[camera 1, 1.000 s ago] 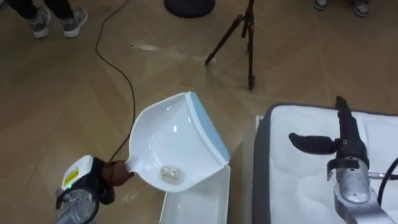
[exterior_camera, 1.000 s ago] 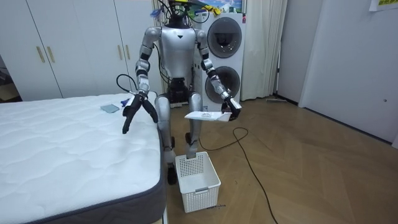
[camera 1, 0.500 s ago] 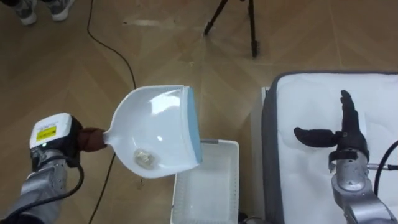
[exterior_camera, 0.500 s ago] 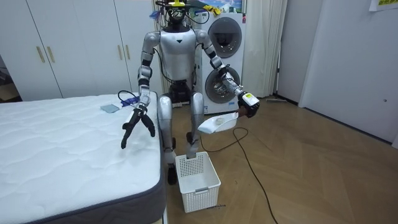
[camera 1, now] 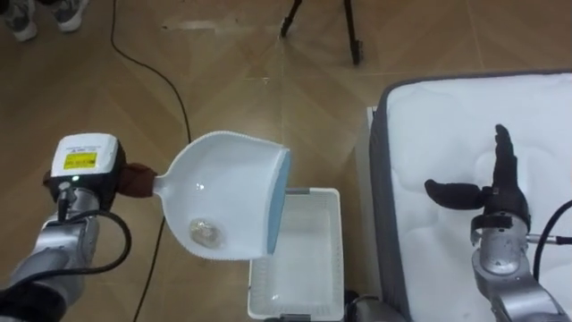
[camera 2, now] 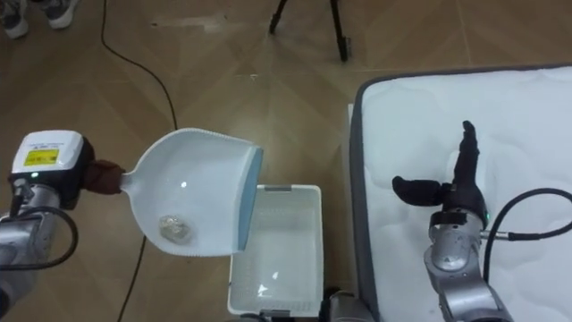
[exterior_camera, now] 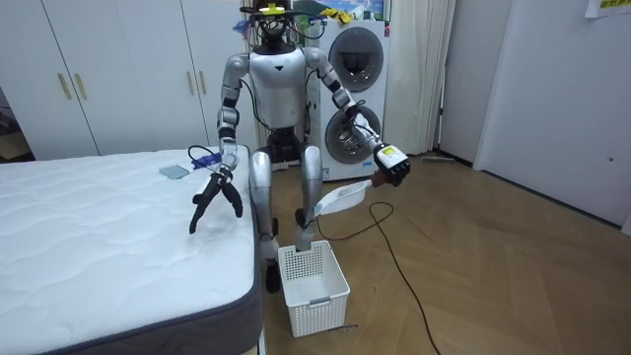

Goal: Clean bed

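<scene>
Stance: the robot stands upright at the corner of the bed (camera 1: 447,134), with the basket (camera 1: 308,268) on the floor in front of its feet.
Left hand: the left hand (camera 1: 132,179) is held out to the side above the floor, its dark fingers closed round the handle of the dustpan (camera 1: 228,201).
Dustpan: white with a blue lip, it reaches from the left hand toward the right hand. In the room view it slopes down from the hand (exterior_camera: 389,166), lip lowest, high above the basket (exterior_camera: 314,286).
Debris: a small crumpled, pale wad (camera 1: 206,233) lies inside the pan, nearer the handle than the lip.
Basket: a white slotted box below and to the inside of the left hand. From the head camera the pan's blue lip overlaps its left rim.
Right hand: the right hand (camera 1: 500,201) hangs just over the mattress, fingers straight and thumb spread wide, holding nothing.
Bed: a white quilted mattress with a grey side, lying under the right hand and beside the basket.
On the bed: a small grey-blue flat thing (exterior_camera: 175,171) lies on the mattress beyond the right hand (exterior_camera: 212,197), near the far edge.
Floor beyond the left hand: black tripod legs (camera 1: 349,31) and a person's shoes (camera 1: 18,13).
Behind the robot: a washing machine (exterior_camera: 350,99).
</scene>
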